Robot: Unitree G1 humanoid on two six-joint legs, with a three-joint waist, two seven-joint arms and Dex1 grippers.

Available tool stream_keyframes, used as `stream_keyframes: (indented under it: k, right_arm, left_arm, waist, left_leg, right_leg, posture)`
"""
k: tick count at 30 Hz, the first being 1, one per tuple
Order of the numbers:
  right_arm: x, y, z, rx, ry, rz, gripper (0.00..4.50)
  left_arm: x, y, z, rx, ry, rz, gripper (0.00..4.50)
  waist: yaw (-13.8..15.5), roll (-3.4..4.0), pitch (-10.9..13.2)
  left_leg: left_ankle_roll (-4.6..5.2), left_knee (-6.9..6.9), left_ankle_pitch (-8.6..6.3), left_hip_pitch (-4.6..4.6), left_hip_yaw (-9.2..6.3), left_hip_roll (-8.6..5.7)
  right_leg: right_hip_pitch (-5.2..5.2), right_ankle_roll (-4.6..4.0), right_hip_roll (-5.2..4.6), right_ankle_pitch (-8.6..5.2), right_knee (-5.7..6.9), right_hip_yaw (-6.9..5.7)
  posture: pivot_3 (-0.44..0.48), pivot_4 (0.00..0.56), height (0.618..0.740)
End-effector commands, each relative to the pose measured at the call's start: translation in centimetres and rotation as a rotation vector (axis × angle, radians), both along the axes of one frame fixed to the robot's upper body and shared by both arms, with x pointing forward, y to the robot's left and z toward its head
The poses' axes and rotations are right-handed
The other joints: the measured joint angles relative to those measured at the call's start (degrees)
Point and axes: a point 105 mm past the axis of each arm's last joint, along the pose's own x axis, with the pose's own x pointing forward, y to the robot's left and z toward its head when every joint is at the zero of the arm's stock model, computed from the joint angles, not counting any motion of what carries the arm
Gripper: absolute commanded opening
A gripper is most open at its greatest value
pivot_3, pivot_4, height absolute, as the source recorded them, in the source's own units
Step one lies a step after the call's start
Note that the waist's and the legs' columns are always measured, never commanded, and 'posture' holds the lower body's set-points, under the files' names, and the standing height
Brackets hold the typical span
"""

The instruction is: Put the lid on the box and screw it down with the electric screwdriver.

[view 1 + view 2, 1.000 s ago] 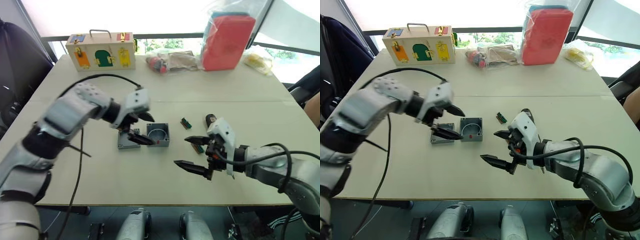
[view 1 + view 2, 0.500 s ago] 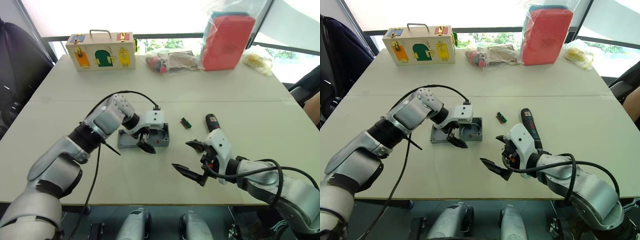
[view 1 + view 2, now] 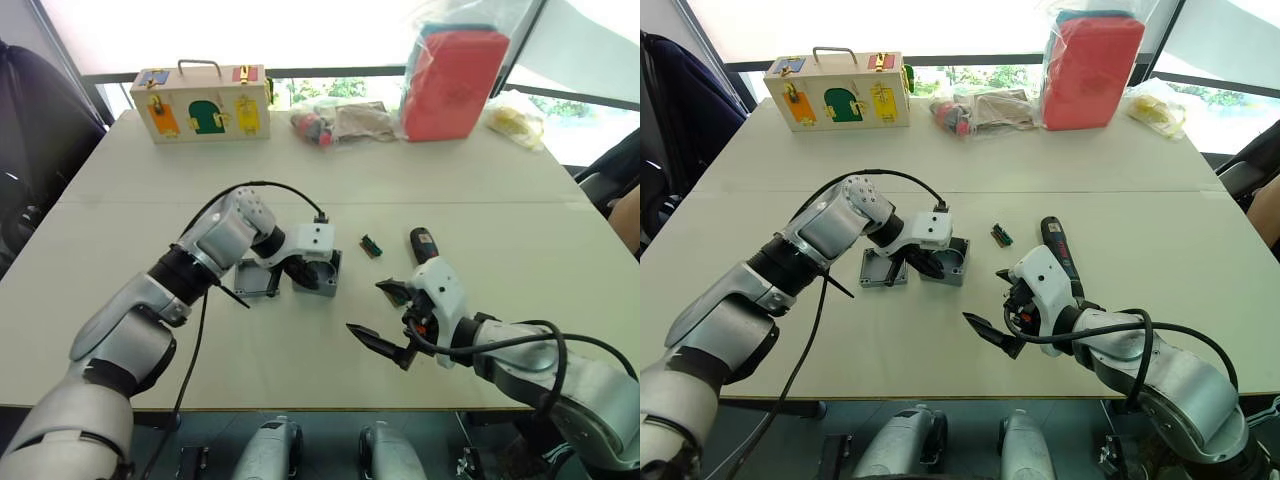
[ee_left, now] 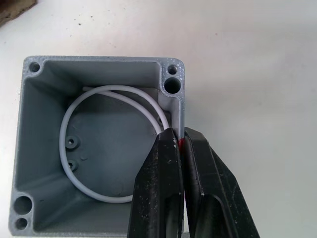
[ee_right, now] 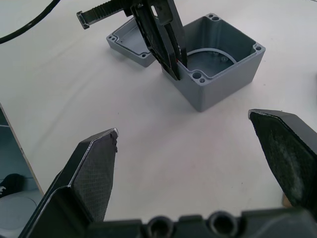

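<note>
Left end effector (image 4: 179, 148) pinches box (image 4: 99, 144) wall — red mark mostly hidden.

My left gripper (image 4: 179, 148) pinches one wall of the box (image 4: 99, 144), and my own fingers (image 4: 161, 188) cover the red mark there and part of the white ring inside, while the box's near edge runs off the picture. From my head, my left wrist hides much of the box (image 3: 322, 275) and a corner of the lid (image 3: 255, 279). My right hand (image 3: 392, 318) covers the screwdriver's (image 3: 421, 243) lower end, so its tip is unseen.
</note>
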Motion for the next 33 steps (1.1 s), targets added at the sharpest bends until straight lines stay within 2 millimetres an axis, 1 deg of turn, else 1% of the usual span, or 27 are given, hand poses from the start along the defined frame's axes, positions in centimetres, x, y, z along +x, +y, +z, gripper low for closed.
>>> stream_keyframes:
  k: [1,2,4,8,11,15,20,23,24,25,26,27,28,30,31,33]
  right_arm:
    - [-0.9,0.3,1.1,0.015,-0.04,0.034,4.5]
    - [-1.3,0.4,1.0,0.017,-0.028,0.048,4.5]
    - [-1.8,0.5,0.9,0.024,-0.011,0.068,4.5]
    - [-2.5,0.5,0.6,0.025,0.008,0.068,4.5]
    - [-2.6,0.4,0.5,0.023,0.01,0.057,4.5]
    - [-2.9,0.3,0.4,0.025,0.014,0.038,4.5]
    - [-3.2,0.4,0.3,0.029,0.015,0.029,4.5]
    - [-3.3,0.5,0.2,0.028,0.02,0.033,4.5]
    - [-3.4,0.5,0.3,0.027,0.021,0.038,4.5]
    - [-3.4,0.6,0.3,0.026,0.022,0.043,4.5]
    - [-3.4,0.6,0.3,0.024,0.023,0.05,4.5]
    - [-3.5,0.6,0.4,0.02,0.02,0.058,4.5]
    - [-3.4,0.6,0.5,0.017,0.016,0.064,4.5]
    - [-3.3,0.4,1.1,0.012,0.007,0.09,4.5]
    - [-3.3,0.4,1.3,0.012,0.004,0.102,4.5]
    - [-3.1,1.1,3.2,0.08,-0.024,0.176,4.5]
  left_arm:
    - [-0.6,-1.1,2.1,-0.084,-0.026,-0.165,0.05]
    - [-1.3,-1.2,2.7,-0.107,-0.013,-0.244,0.05]
    - [-2.2,-1.2,3.1,-0.118,0.024,-0.32,0.05]
    - [-3.1,-1.4,2.8,-0.102,0.035,-0.432,0.05]
    - [-3.0,-1.1,2.1,-0.056,0.009,-0.497,0.05]
    - [-2.3,-0.9,0.9,0.014,-0.062,-0.589,0.05]
    - [-1.6,-0.9,0.4,0.039,-0.074,-0.601,0.05]
    - [-1.5,-0.6,0.3,0.045,-0.071,-0.599,0.86]
    - [-1.4,-0.5,0.4,0.042,-0.072,-0.595,1.22]
    - [-1.3,-0.4,0.5,0.035,-0.073,-0.585,1.68]
    - [-1.1,-0.3,0.9,0.021,-0.082,-0.568,2.02]
    - [-0.9,0.1,2.1,0.0,-0.089,-0.529,2.37]
    - [-0.7,0.7,3.2,-0.015,-0.095,-0.492,2.37]
    - [-0.4,2.7,6.2,-0.059,-0.09,-0.362,2.37]
    - [-0.4,3.4,7.2,-0.077,-0.081,-0.314,2.37]
    - [-0.5,6.0,9.9,-0.128,-0.023,-0.117,2.37]
  waist:
    - [0.0,0.0,0.0]
    - [0.0,0.0,0.0]
    - [-0.1,-0.01,0.0]
    - [-0.2,0.0,0.0]
    - [-0.1,0.0,0.0]
    - [-0.1,-0.01,0.0]
    - [-0.1,-0.03,0.0]
    - [-0.1,-0.03,0.0]
    - [-0.2,-0.03,0.0]
    - [-0.2,-0.03,0.0]
    - [-0.2,-0.03,0.0]
    - [-0.2,-0.03,0.0]
    - [-0.2,-0.06,0.0]
    - [-0.4,-0.06,0.1]
    - [-0.9,-0.09,0.1]
    - [-1.6,-0.1,0.1]
  left_leg:
    - [0.0,0.01,0.0,0.0,0.0,0.0]
    - [0.0,0.01,0.0,-0.01,0.0,0.0]
    - [0.0,0.0,0.0,-0.06,0.0,0.0]
    - [0.0,0.01,0.0,-0.06,-0.01,0.01]
    - [0.0,0.02,0.0,-0.02,-0.01,0.0]
    - [0.0,0.02,0.0,-0.04,0.0,-0.01]
    - [0.01,0.05,0.0,-0.05,0.0,-0.02]
    - [0.01,0.05,-0.01,-0.05,0.0,-0.01]
    - [0.01,0.05,-0.01,-0.04,0.0,-0.01]
    - [0.02,0.05,-0.01,-0.04,0.0,-0.01]
    - [0.02,0.05,-0.01,-0.05,0.0,-0.01]
    - [0.02,0.05,-0.01,-0.05,0.0,-0.01]
    - [0.02,0.05,-0.01,-0.05,0.0,-0.01]
    - [0.02,0.05,-0.01,-0.05,-0.01,0.0]
    - [0.02,0.05,-0.01,-0.06,0.0,0.01]
    - [0.01,0.03,-0.01,-0.08,-0.03,0.07]
  right_leg:
    - [0.0,0.0,-0.01,0.0,0.0,0.0]
    - [-0.01,0.0,-0.01,0.0,-0.01,0.0]
    - [-0.05,0.0,-0.01,0.0,-0.02,0.0]
    - [-0.07,0.0,-0.02,0.0,0.0,0.02]
    - [-0.02,0.0,-0.03,0.0,0.01,0.01]
    - [-0.03,0.0,-0.02,0.0,0.0,0.01]
    - [-0.02,0.0,-0.02,0.0,0.0,-0.01]
    - [-0.02,0.0,-0.02,0.0,0.0,0.0]
    - [-0.02,0.0,-0.01,0.0,0.0,0.0]
    - [-0.03,0.0,-0.01,0.0,0.0,-0.01]
    - [-0.03,0.0,-0.01,0.0,0.0,0.0]
    - [-0.02,0.0,-0.01,0.0,0.0,0.0]
    - [-0.02,0.0,-0.01,0.0,0.01,0.0]
    - [-0.04,0.01,0.0,0.0,0.01,0.0]
    - [-0.08,0.01,0.01,0.0,0.03,0.01]
    - [-0.12,0.0,0.11,-0.01,0.04,0.02]
  posture:
    - [0.0,0.15,0.74]
    - [0.0,0.15,0.74]
    - [0.0,0.15,0.74]
    - [0.0,0.15,0.74]
    - [0.0,0.15,0.74]
    - [0.0,0.15,0.74]
    - [0.0,0.15,0.74]
    - [0.0,0.15,0.74]
    - [0.0,0.15,0.74]
    - [0.0,0.15,0.74]
    - [0.0,0.15,0.74]
    - [0.0,0.15,0.74]
    - [0.0,0.15,0.74]
    - [0.0,0.15,0.74]
    - [0.0,0.15,0.74]
    - [0.0,0.15,0.74]
